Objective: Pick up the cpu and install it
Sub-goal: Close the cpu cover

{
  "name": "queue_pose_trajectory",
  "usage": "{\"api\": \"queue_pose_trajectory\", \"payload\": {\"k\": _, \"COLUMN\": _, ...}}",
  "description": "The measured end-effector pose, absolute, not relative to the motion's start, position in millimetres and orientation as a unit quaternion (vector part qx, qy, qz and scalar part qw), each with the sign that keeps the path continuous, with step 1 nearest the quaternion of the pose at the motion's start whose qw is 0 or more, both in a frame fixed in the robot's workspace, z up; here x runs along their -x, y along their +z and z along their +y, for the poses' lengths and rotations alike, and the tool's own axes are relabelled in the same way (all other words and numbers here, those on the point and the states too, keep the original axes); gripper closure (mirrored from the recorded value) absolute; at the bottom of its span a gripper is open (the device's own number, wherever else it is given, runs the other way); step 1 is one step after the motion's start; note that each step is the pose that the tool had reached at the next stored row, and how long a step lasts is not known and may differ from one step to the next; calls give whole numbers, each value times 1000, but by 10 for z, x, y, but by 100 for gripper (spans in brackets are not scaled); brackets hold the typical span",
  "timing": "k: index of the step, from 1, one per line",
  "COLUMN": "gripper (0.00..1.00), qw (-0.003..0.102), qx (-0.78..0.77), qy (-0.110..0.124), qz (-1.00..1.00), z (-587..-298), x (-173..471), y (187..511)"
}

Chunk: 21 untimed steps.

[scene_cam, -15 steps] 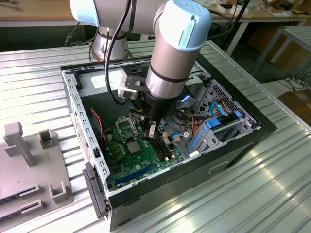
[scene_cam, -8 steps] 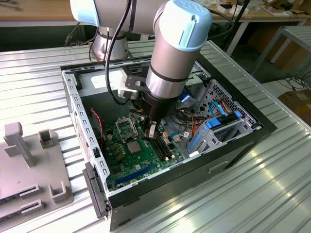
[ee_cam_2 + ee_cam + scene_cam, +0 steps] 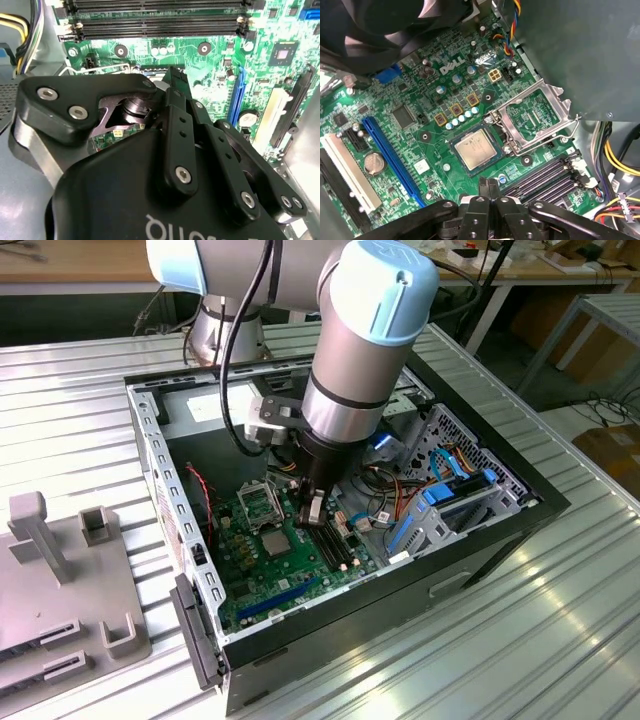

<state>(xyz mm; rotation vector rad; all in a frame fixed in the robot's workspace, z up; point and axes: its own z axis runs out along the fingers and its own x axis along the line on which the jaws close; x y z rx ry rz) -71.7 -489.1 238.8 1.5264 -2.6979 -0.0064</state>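
Exterior view, ribbed metal table, wooden bench behind, open computer case, gripper closed near seated cpu.

Both wrist views close above motherboard

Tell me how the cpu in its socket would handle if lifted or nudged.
The cpu is a flat square with a metal top, so probably stiff and light. Its smooth top and low edges likely give little grip; it could slip. It lies recessed in the socket, retention frame open beside it, so a sideways nudge probably won't move it.
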Motion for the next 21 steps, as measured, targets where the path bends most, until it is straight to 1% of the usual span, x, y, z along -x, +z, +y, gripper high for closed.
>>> {"api": "queue_pose_trajectory", "payload": {"k": 6, "gripper": 89, "qw": 21, "qx": -538, "qy": -1, "qz": -843, "z": -4890, "x": 707, "y": 2382}}
{"api": "queue_pose_trajectory", "payload": {"k": 21, "gripper": 89, "qw": 19, "qx": -555, "qy": -1, "qz": -831, "z": -4702, "x": 689, "y": 2387}}
